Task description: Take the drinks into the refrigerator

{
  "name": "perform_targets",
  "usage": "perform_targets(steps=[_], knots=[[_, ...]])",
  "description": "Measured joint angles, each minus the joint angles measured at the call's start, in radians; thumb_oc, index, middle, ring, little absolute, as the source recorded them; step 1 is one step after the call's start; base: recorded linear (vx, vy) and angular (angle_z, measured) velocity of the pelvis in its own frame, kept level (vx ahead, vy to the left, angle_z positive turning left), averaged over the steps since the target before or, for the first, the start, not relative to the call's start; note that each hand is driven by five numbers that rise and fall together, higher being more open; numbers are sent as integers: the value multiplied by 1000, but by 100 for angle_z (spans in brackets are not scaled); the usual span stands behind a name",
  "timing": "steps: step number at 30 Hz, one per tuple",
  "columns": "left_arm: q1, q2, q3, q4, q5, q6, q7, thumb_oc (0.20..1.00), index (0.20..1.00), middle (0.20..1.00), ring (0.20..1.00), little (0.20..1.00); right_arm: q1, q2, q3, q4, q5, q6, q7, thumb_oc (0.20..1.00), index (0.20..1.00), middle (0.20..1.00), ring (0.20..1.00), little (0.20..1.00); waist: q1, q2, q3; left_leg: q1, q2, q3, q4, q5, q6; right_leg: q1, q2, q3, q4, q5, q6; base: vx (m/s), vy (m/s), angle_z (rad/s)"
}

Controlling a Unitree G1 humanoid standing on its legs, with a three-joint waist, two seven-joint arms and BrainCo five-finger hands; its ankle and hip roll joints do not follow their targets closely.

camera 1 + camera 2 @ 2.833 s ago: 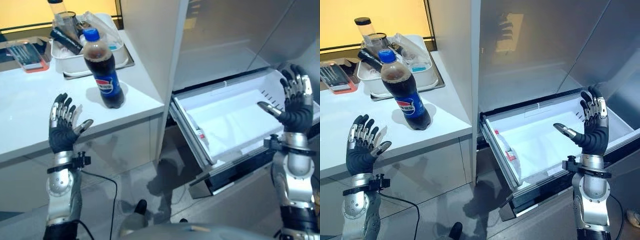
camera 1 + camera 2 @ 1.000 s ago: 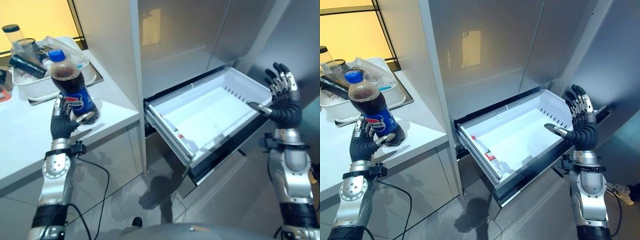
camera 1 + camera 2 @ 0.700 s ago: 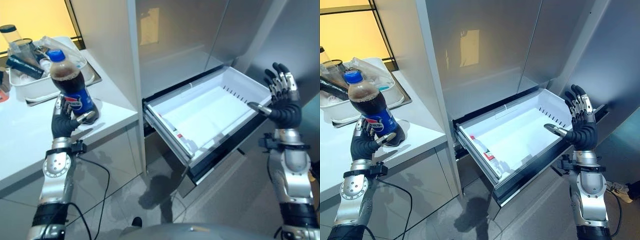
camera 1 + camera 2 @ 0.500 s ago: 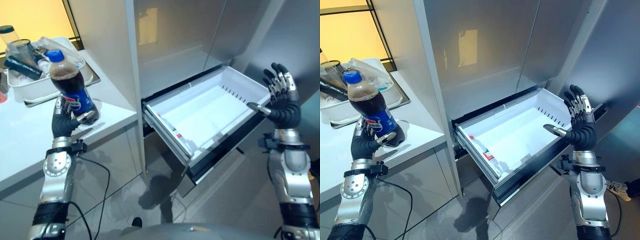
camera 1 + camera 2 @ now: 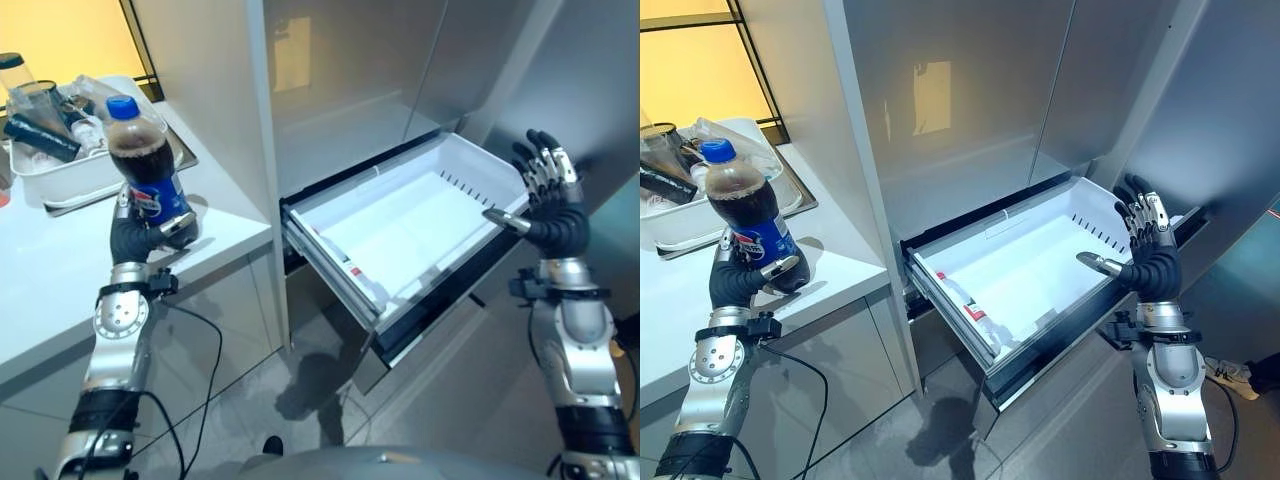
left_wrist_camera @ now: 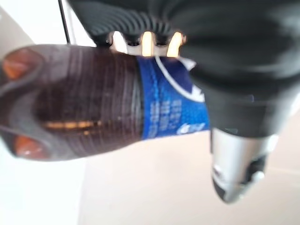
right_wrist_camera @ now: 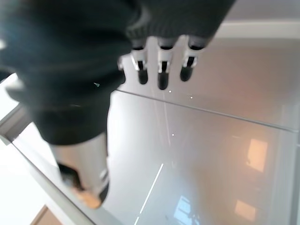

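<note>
A kitchen corner with grey tall cabinet fronts fills the upper middle of the frame, a white table [image 5: 60, 270] runs along the left, and a grey tiled floor lies at the bottom. Nearest, at centre, the white refrigerator drawer [image 5: 400, 225] stands pulled out and open, with what looks like a clear bottle [image 5: 968, 303] lying along its left inner wall. At lower left the left hand [image 5: 135, 238] has its fingers [image 6: 145, 43] open beside the lower part of the cola bottle [image 5: 150, 175], which is upright with its blue cap on top; the wrist view shows the blue label and dark drink close to the palm, and the bottle's base still stands on the table. At right the right hand [image 5: 1148, 255] is held up beside the drawer's right edge, fingers straight and spread, holding nothing. Farther back, at upper left, a white tray [image 5: 60, 175] of containers sits on the table. The step in hand looks like the reach: the bottle is not yet gripped, and the next move calls for closing the left hand on it, then swinging it rightward past the cabinet edge and lowering it into the open drawer, clear of the bottle already there.
</note>
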Motion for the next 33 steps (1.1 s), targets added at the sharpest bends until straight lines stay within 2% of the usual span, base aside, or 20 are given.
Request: perform_targets(steps=[1, 2, 3, 33], knots=[[-14, 4, -5, 14, 10, 6, 2, 1000, 1000, 1000, 1000, 1000, 0, 0, 0, 0, 0, 0, 1, 1000, 1000, 1000, 1000, 1000, -1, 0, 0, 0, 0, 1, 0, 0, 0, -1, 0, 1, 0, 0, 0, 15, -1, -3], [-22, 5, -7, 22, 11, 8, 3, 642, 642, 642, 642, 642, 0, 0, 0, 0, 1, 1, 1, 1000, 1000, 1000, 1000, 1000, -2, 0, 0, 0, 0, 2, 0, 0, 0, -1, 0, 1, 0, 0, 0, 0, 0, 0], [-29, 9, -9, 24, 12, 9, 5, 206, 206, 206, 206, 206, 0, 0, 4, 0, 3, 1, 2, 1000, 1000, 1000, 1000, 1000, -1, 0, 0, 0, 1, 2, 0, 0, 0, -1, 0, 2, 0, 0, 0, 0, 0, 0], [-37, 18, -38, 20, 16, 25, -20, 200, 200, 200, 200, 200, 1, 0, 12, 0, 27, 3, 6, 1000, 1000, 1000, 1000, 1000, -1, -1, -1, 13, 7, 24, 0, -3, -2, 0, 6, 25, 0, 5, -3, 2, 0, -2]])
